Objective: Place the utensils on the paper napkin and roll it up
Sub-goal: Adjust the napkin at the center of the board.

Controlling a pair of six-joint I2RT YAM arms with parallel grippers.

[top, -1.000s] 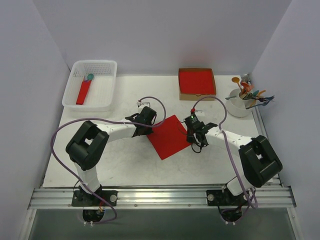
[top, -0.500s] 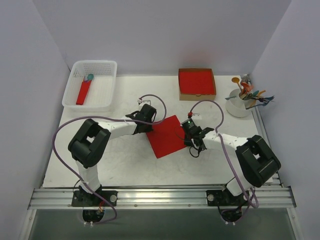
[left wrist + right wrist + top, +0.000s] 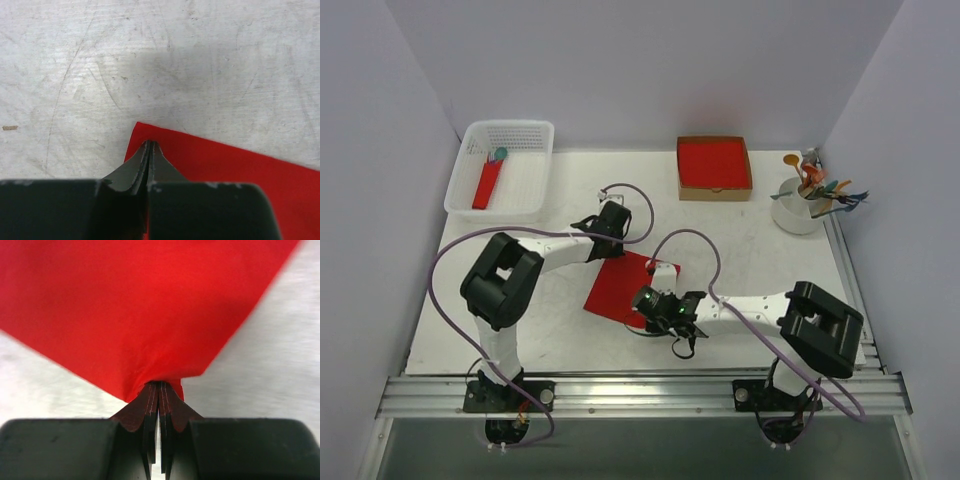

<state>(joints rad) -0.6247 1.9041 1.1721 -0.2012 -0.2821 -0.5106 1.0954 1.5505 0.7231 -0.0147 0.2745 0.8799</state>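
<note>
The paper napkin is being spread on the table, midway across and toward the near edge, with nothing lying on it yet. Its far corner is being pinched by the clenched left gripper. A puckered corner on its near side is being grasped by the clenched right gripper. By the look of it, the sheet is being positioned flat. The pull is best shared evenly between both corners and made low over the surface, so that the thin paper is neither torn nor creased before release.
</note>
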